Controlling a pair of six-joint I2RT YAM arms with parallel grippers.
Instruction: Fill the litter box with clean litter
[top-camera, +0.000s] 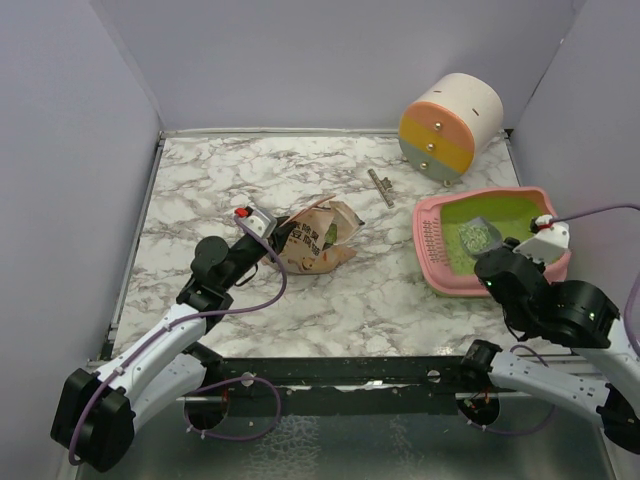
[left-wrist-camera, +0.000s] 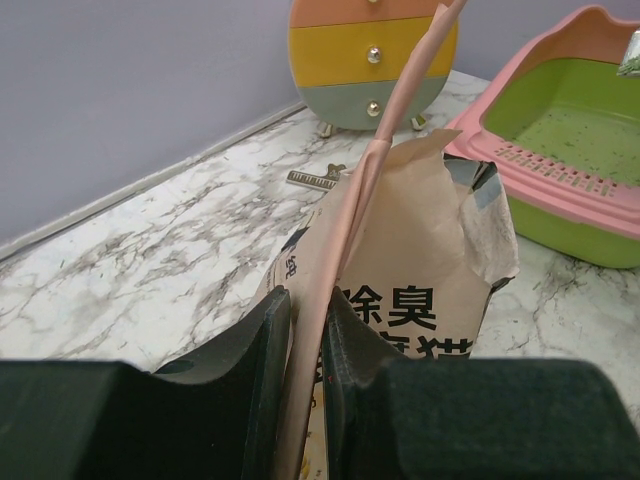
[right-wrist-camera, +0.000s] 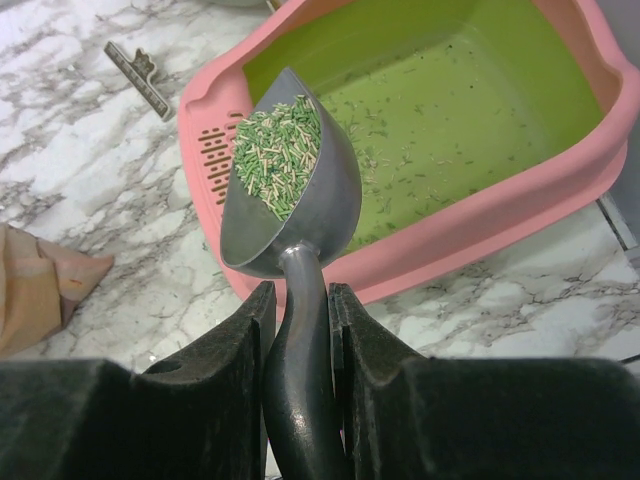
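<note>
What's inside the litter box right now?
Only a thin scatter of granules on the green floor of the litter box. The loaded scoop, held by the right gripper, covers the corner under it, so that patch cannot be seen.

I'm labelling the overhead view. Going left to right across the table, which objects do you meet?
In order: paper bag → metal clip → litter box. The banded drum overlaps the litter box sideways, so I leave it out.
</note>
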